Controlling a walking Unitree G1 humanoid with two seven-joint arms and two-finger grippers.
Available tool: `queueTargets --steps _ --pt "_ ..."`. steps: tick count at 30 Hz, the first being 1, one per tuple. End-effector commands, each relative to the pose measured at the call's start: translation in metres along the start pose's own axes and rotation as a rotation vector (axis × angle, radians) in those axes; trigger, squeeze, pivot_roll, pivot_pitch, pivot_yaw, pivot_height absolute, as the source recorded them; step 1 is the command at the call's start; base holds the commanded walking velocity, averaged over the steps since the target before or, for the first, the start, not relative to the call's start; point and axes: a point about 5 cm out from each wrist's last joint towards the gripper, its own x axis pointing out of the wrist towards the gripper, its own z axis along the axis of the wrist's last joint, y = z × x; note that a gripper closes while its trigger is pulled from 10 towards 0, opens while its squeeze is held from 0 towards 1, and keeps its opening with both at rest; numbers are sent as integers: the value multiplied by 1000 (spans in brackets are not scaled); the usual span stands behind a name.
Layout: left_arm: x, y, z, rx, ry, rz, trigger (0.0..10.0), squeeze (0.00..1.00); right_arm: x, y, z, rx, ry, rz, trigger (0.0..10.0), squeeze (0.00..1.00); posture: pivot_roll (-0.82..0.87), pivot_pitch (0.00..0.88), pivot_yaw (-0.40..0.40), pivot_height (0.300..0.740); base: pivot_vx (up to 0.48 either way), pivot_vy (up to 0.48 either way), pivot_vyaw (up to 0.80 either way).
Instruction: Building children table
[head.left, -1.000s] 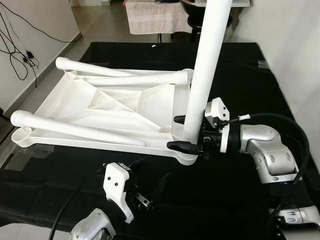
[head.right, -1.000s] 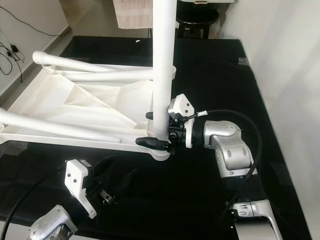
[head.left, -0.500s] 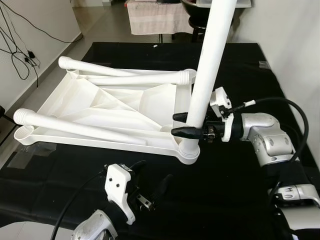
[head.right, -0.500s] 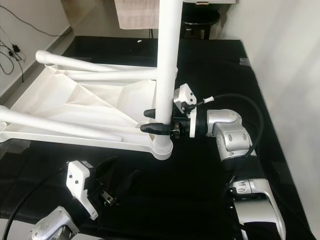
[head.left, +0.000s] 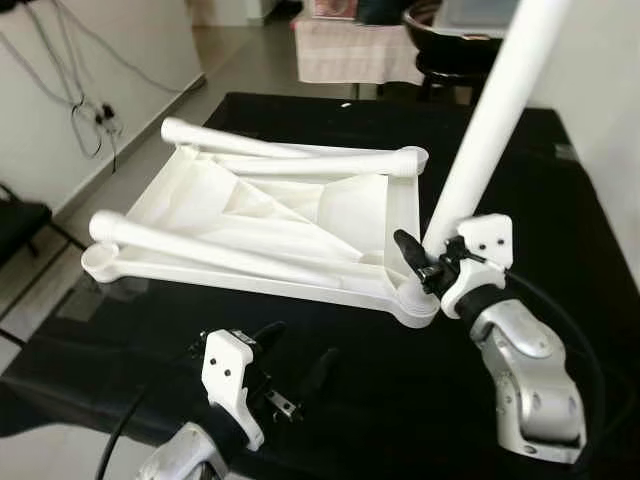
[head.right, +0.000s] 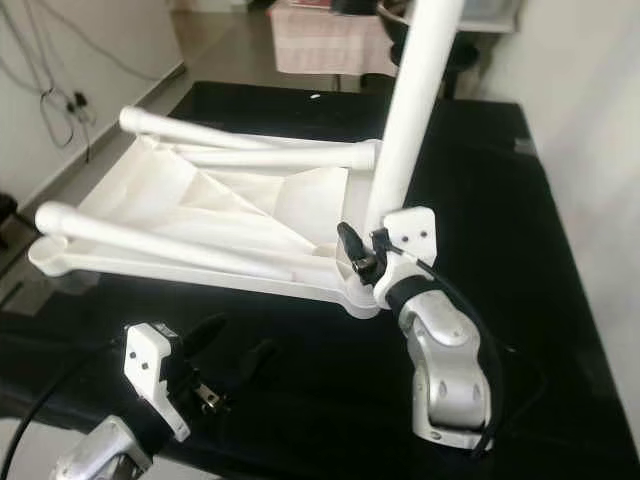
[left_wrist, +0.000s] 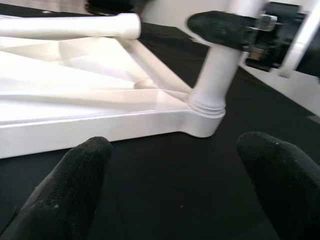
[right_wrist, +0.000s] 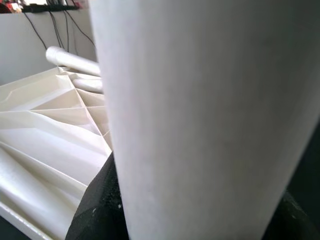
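black mat (head.left: 560, 180), right gripper (head.left: 425, 262) jaws clamping upright white leg (head.left: 490, 120), left gripper (left_wrist: 170, 185) jaws wide, empty

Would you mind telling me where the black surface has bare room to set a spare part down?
Bare black cloth lies between the upturned tabletop and the left gripper, and beyond its far edge. It is crowded at the near corner, where the right gripper clamps the standing leg.

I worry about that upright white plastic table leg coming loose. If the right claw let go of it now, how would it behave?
The upright white plastic table leg leans in its corner socket, so it may tip. It is round and smooth, but it would probably stay in the socket, not roll. It looks rigid and light; the right claw holds it alone.
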Motion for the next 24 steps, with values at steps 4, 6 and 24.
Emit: queueTargets --steps 4,6,24 --pt "-2 3 -6 -5 32 4 10000 0 1 -3 -36 24 215 -29 1843 0 63 142 20 740 0 0 0" --pt "-2 3 -6 0 30 12 10000 0 6 7 -34 23 207 50 10000 0 65 139 18 740 0 0 0" --pt "2 1 -10 -8 28 5 10000 0 59 13 26 8 -80 716 10000 0 86 109 10 740 0 0 0"
